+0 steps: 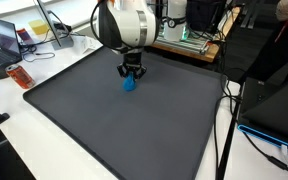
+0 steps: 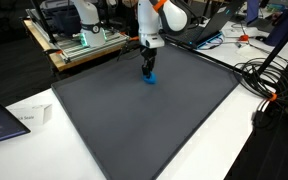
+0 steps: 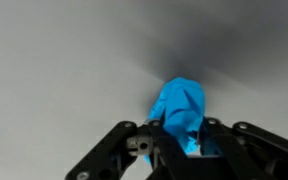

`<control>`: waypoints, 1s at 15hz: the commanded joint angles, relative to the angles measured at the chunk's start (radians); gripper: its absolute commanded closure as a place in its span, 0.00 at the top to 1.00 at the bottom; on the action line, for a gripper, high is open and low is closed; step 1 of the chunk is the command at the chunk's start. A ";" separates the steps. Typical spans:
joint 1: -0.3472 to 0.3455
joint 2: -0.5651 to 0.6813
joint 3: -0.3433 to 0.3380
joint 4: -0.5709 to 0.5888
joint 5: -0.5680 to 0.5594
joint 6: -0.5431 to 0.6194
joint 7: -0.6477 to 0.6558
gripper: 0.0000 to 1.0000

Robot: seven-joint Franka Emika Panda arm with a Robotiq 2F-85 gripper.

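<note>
End effector (image 3: 179, 138): jaws drawn in narrow, closed on a small blue object (image 3: 180, 108). In the wrist view the black fingers (image 3: 214, 132) press against the object's lower part from both sides. Its upper part stands out beyond the tips. The surface looks crumpled and the material cannot be determined.

Position: in both exterior views the end effector (image 1: 130, 71) (image 2: 148, 66) points straight down, with the blue object (image 1: 128, 84) (image 2: 151, 77) at its tips. The object sits low against the dark mat (image 1: 114, 130) (image 2: 144, 130). Whether it touches the mat or is just clear of it cannot be told. It is on the far part of the mat in an exterior view (image 1: 128, 84), away from the mat's edges.

Arm (image 1: 124, 25): white, rising upright directly above the end effector.

Surroundings: the mat covers most of a white desk (image 1: 2, 105) (image 2: 259, 140).
- An open laptop (image 1: 6, 38) and a small orange item (image 1: 20, 76) lie on the desk, well apart from the blue object.
- Black cables (image 1: 227, 120) run along one mat edge, and more cables (image 2: 256, 75) lie bunched at the desk's side.
- A sheet of paper (image 2: 29, 118) rests near a mat corner.
</note>
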 commanded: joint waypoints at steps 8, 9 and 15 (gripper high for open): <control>-0.105 -0.029 0.094 -0.010 0.091 0.031 -0.038 0.99; -0.080 -0.060 0.053 -0.016 0.143 0.009 -0.041 1.00; -0.067 -0.217 -0.010 -0.119 0.264 -0.075 0.122 1.00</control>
